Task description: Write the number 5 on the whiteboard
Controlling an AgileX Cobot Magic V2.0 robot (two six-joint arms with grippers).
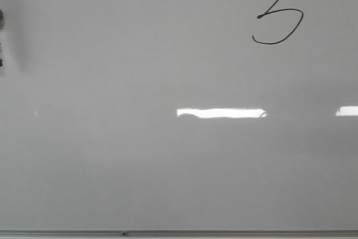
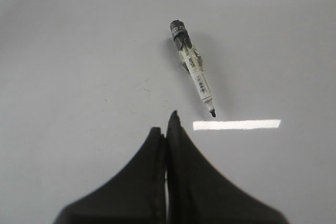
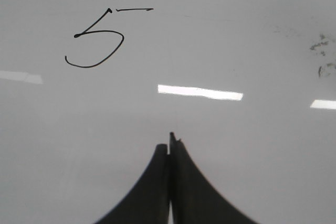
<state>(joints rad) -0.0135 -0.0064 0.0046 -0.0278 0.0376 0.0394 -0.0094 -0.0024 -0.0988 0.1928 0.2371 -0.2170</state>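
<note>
Ink on the whiteboard [image 1: 168, 166] forms the number 5 [image 1: 279, 20], a thin black hand-drawn digit sitting in the far right part of the board in the front view, with a slanted stem, a rounded belly and a top bar slightly detached from the stem. Bright rectangular light reflections lie across the glossy surface, and the thin grey frame edge runs along the near side of the board. In the right wrist view the number 5 [image 3: 100, 40] lies ahead of the right gripper [image 3: 170, 142], well apart from it; that gripper's dark fingers are pressed together with nothing between them. In the left wrist view the left gripper [image 2: 167, 124] likewise has its fingers closed against each other and empty. Just ahead of it a marker [image 2: 193, 69] lies flat on the whiteboard [image 2: 79, 66], uncapped, its dark tip pointing toward the gripper and its black end away, not touching the fingers
</note>
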